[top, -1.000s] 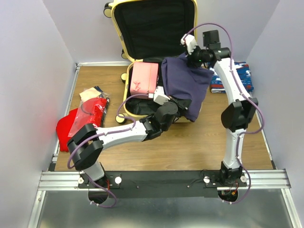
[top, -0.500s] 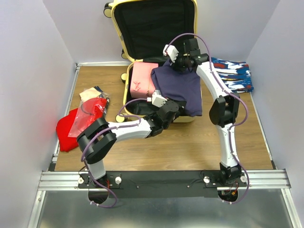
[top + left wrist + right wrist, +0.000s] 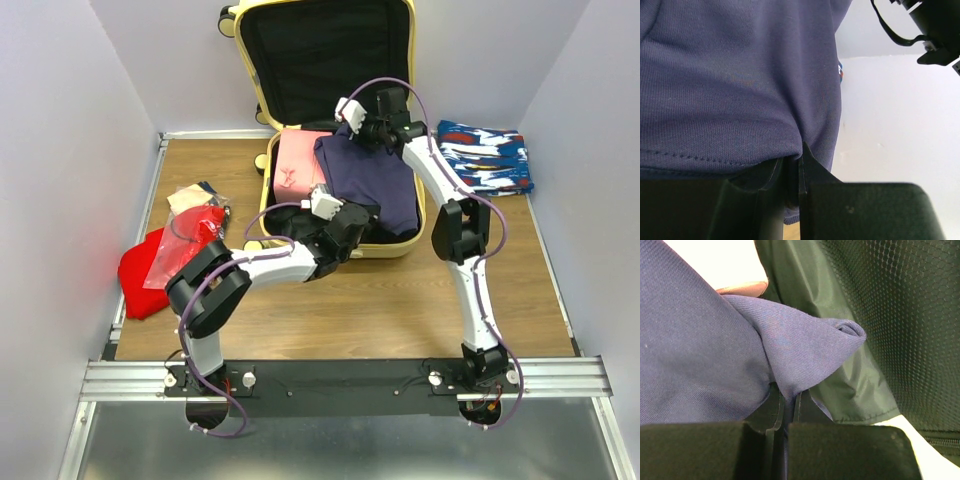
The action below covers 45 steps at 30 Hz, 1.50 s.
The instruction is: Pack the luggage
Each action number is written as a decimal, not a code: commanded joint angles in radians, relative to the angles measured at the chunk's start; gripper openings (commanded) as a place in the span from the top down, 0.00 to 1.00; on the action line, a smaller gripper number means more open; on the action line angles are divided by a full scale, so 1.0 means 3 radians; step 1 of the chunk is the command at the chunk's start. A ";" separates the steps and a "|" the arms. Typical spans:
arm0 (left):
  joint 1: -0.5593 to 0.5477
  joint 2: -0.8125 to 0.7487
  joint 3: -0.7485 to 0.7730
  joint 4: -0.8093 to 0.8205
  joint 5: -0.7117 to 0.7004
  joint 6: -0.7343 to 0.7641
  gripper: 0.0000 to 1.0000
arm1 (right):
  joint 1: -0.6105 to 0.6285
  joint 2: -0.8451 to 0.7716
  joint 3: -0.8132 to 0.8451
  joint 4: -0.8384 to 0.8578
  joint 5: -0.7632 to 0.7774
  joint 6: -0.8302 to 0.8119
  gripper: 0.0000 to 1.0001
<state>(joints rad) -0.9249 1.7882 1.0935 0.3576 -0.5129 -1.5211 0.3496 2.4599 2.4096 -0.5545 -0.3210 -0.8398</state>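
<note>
Navy shirt (image 3: 370, 185) pinched tight in left fingers (image 3: 755, 210) and right fingers (image 3: 705, 450) over luggage (image 3: 411, 50); next, lay flat, then release.

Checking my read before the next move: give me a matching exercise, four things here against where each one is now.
Things:
1. pink pouch
2. navy garment
3. patterned cloth
4. red cloth

Places:
A. on the table, right of the suitcase
B. pinched by the left tool and the right tool
C. at the table's left edge
D. inside the suitcase, left side

Pairs: 1-D, 2-B, 3-A, 4-C
</note>
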 commanded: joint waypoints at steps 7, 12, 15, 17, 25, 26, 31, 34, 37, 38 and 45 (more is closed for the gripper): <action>-0.0041 -0.0065 -0.0091 -0.0042 0.0314 0.0289 0.64 | 0.0051 0.0002 -0.0024 0.0928 0.0185 0.0120 0.38; -0.0056 -0.0478 -0.0198 0.0010 0.0360 0.0499 0.16 | 0.0041 -0.0309 -0.0091 0.0948 0.0329 0.0217 0.23; -0.0087 -0.0815 -0.0285 0.0004 0.0406 0.0637 0.07 | 0.0041 -0.0514 -0.0101 0.0964 0.0364 0.0380 0.17; -0.0138 -0.1000 -0.0352 -0.0051 0.0396 0.0775 0.07 | 0.0041 -0.0616 -0.0111 0.0974 0.0420 0.0493 0.15; -0.0088 -0.2160 -0.0674 -0.0109 0.0359 0.2224 0.07 | -0.0046 -0.1276 -0.0683 0.0974 0.0763 0.1331 0.14; 0.0090 -0.2263 -0.0684 0.0034 0.0724 0.2531 0.07 | -0.0056 -0.1464 -0.0952 0.0974 0.0794 0.1418 0.15; 0.1072 -0.2407 -0.0058 -0.0326 0.2368 0.4225 0.07 | -0.0163 -0.1905 -0.1706 0.0964 0.0901 0.2163 0.21; 0.1487 -0.2024 0.0662 -0.1052 0.2446 0.4634 0.06 | -0.0214 -0.1977 -0.1982 0.0964 0.0795 0.2466 0.34; 0.1833 -0.1620 0.1205 -0.1692 0.2491 0.4875 0.04 | -0.0225 -0.1804 -0.1912 0.0969 0.0748 0.2630 0.42; 0.1926 -0.1559 0.1263 -0.1779 0.2745 0.4876 0.04 | -0.0240 -0.1712 -0.1846 0.0974 0.0758 0.2676 0.45; 0.2535 -0.1221 0.1448 -0.1683 0.2815 0.4687 0.04 | -0.0521 -0.0940 -0.1170 0.0964 0.0758 0.2989 0.54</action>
<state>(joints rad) -0.2413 1.3716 1.4830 -0.0628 0.2733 -0.1478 0.2497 2.0762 1.9755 -0.2668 -0.0971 -0.0368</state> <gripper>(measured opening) 0.960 0.489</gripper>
